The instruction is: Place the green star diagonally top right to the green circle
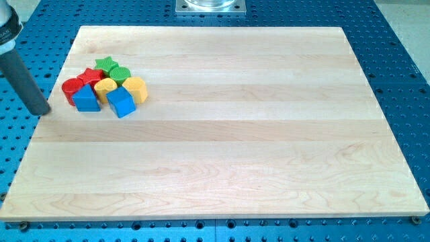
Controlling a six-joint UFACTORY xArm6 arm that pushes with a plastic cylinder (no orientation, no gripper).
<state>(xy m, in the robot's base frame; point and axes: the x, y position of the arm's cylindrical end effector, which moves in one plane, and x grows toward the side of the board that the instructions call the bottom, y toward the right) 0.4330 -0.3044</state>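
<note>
- Your tip (42, 111) stood just off the left edge of the wooden board (222, 168), over the blue perforated bench (403, 74), a little left of the pile and touching no block. The arm carried no claw, only this rod, so nothing was grasped.
- Nearest you in the pile, towards the board's far-left corner, sat the blue cube (121, 103) and a second blue block (86, 99), side by side.
- Behind them lay two yellow blocks (105, 86) (136, 88) and, at the pile's left, the red cylinder (70, 87) with the red star (89, 74). All were packed close, so you could judge that any push would likely carry neighbours along.
- Next came the green circle (120, 73), pressed against the yellow blocks.
- Farthest in the pile was the green star (105, 64), touching the circle on its upper left. The task was therefore not yet done: the star probably needed to go round the circle's far side to its upper right.
- Beyond the board's far edge a metal mount (211, 6) showed.
</note>
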